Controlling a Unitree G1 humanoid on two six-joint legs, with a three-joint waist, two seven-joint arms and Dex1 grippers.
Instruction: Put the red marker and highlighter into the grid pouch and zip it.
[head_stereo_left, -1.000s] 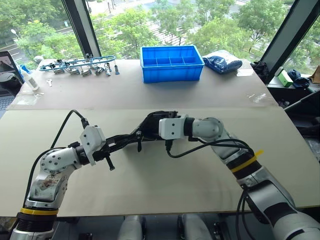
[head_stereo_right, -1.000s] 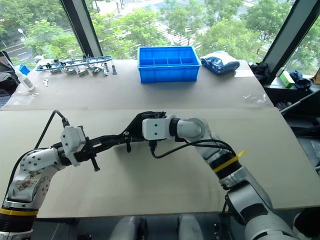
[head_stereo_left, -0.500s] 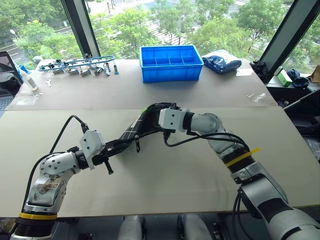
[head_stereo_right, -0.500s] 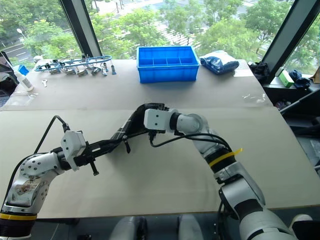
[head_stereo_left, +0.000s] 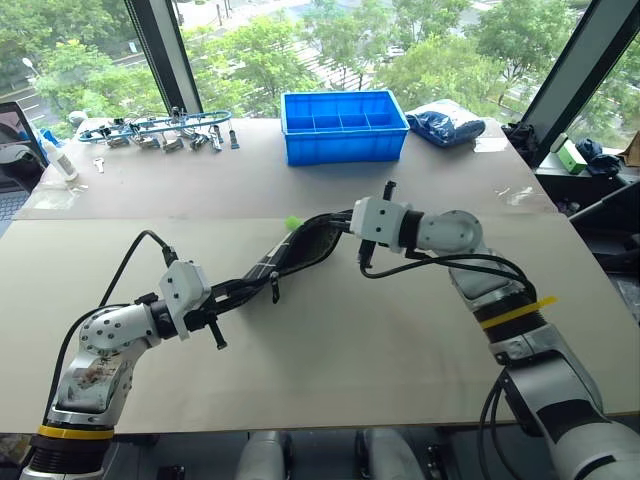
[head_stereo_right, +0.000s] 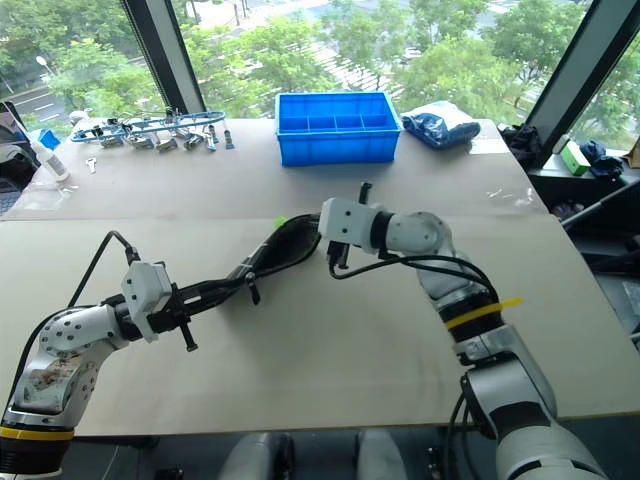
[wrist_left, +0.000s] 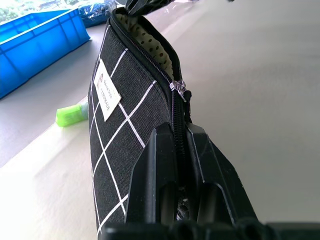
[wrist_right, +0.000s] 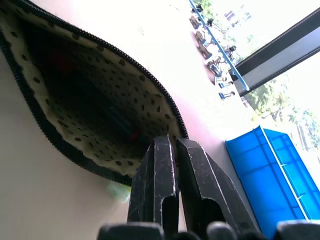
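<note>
pouch: black grid fabric, dotted cream lining, gaping, stretched over the table | left gripper: clamped on pouch end | right gripper: pinched on pouch rim | highlighter: green, stubby, beside pouch

Bright daylight comes from the windows behind the bench; shadows are soft. The right wrist view's sky seems overexposed.

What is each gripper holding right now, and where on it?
Both hold the black white-gridded fabric pouch: left gripper pinches its zipper-side end, right gripper pinches the rim of the open mouth at the opposite end.
</note>
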